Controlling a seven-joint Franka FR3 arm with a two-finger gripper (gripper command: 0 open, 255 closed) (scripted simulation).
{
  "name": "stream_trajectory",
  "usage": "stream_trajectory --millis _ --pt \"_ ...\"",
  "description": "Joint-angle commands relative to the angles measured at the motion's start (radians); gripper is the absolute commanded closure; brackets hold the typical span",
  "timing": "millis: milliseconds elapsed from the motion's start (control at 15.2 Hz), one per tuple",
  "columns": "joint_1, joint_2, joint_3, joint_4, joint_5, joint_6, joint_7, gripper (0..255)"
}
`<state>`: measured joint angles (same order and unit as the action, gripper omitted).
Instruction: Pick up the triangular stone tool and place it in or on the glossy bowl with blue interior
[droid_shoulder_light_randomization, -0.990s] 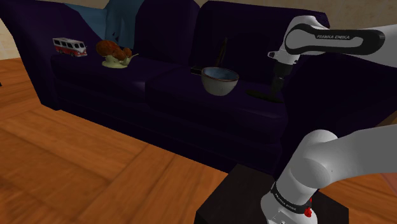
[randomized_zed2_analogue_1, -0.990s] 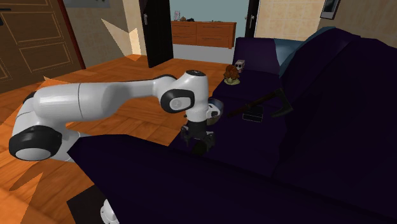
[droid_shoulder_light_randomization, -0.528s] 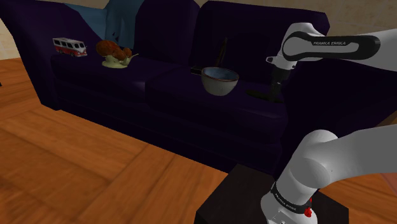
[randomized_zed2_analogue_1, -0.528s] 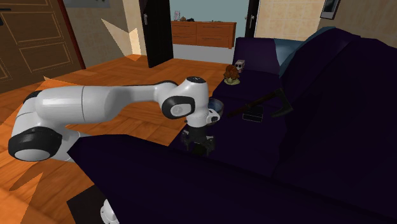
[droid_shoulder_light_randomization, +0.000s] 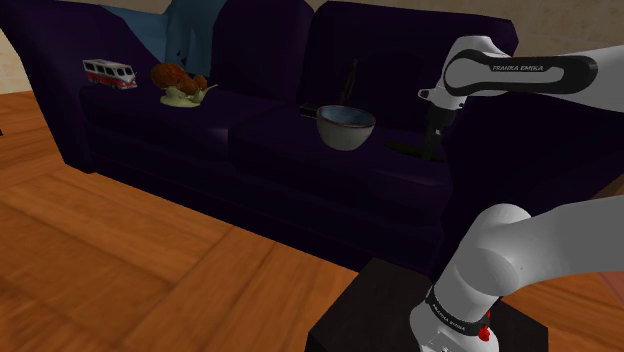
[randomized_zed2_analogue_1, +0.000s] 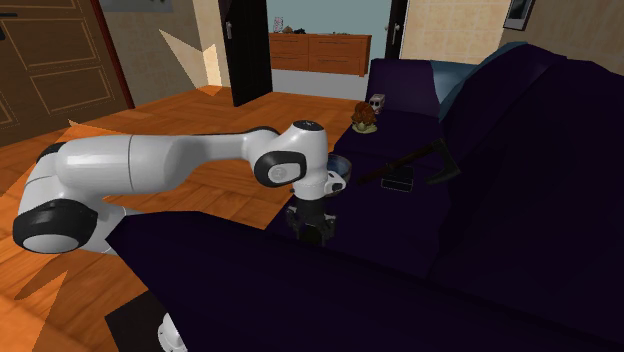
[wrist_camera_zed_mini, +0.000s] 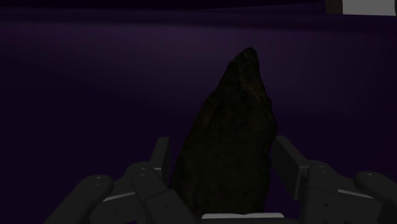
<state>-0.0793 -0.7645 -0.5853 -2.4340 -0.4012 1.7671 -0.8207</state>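
The arm has come down since a second ago and has kept the same pose for the last half second, so the gripper (randomized_zed2_analogue_1: 315, 232) now sits low on the dark purple sofa seat (droid_shoulder_light_randomization: 290, 165), right over its target. In the wrist view the triangular stone tool (wrist_camera_zed_mini: 232, 121), a dark rough wedge with its point away from the hand, lies on the cushion between the two fingers (wrist_camera_zed_mini: 287, 159). They stand apart, one close against each flank of the stone, and no firm clamp on it shows yet. The stone itself lies where it did, on the seat. In the shoulder view it is to the right of the bowl (droid_shoulder_light_randomization: 346, 138), a pale, glossy one with a blue inside that stands upright near it on the same seat. The descent looks finished and the approach well centred. What the task seems to need next is a squeeze on the wedge's sloping sides, which may slip, then a lift and a short carry across to the bowl.
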Motion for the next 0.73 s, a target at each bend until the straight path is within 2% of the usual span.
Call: stream_trajectory --millis 0,396,660 --pt "0.000 0.000 0.000 0.000 0.000 0.000 0.000 255" --pt "0.000 0.000 0.000 0.000 0.000 0.000 0.000 255" --pt "0.006 0.002 0.017 0.051 0.015 -0.051 -0.004 255"
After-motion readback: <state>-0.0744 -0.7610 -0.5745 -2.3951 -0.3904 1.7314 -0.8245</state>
